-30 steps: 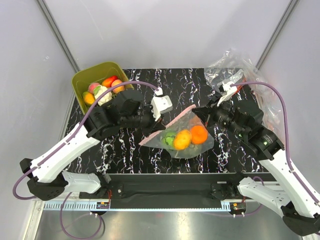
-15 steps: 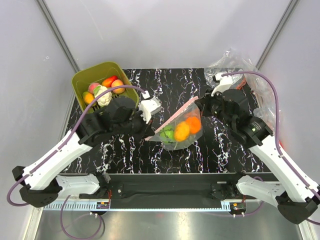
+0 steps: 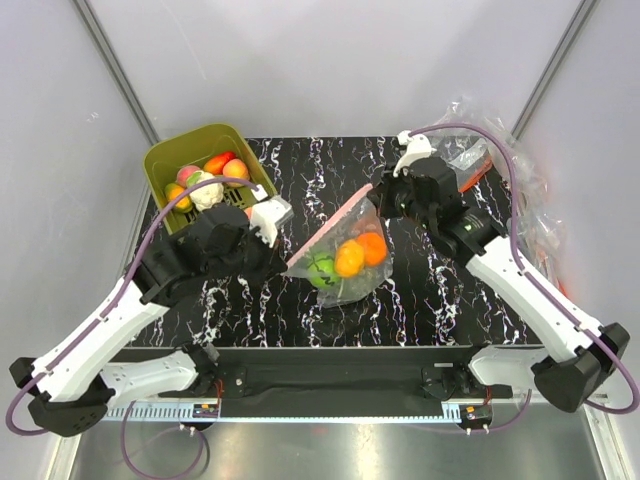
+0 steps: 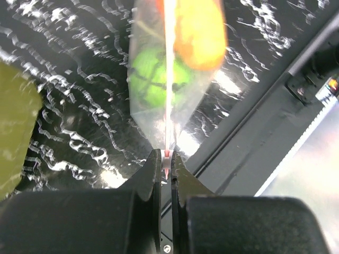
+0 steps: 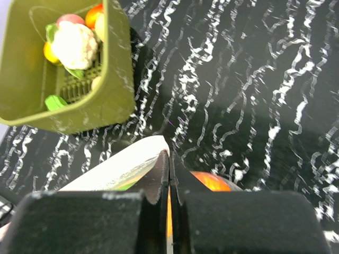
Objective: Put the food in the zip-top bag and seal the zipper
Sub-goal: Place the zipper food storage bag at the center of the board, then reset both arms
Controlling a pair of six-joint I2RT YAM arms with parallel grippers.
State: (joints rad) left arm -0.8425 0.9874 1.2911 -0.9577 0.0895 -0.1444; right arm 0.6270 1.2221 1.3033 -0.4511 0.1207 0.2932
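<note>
Left fingers (image 4: 151,182) and right fingers (image 5: 157,182) pinch the zipper (image 3: 330,228)

The top view is bright and even, lit from above, with only soft shadows on the worktop (image 3: 330,165). The left wrist view is blurred: the zip-top bag (image 4: 148,127) and the orange (image 4: 198,32) inside smear, and the steel sheet (image 4: 302,206) at near right glares white. The right wrist view shows the olive-green tub (image 5: 79,106) sharp, its own jaws out of focus.
</note>
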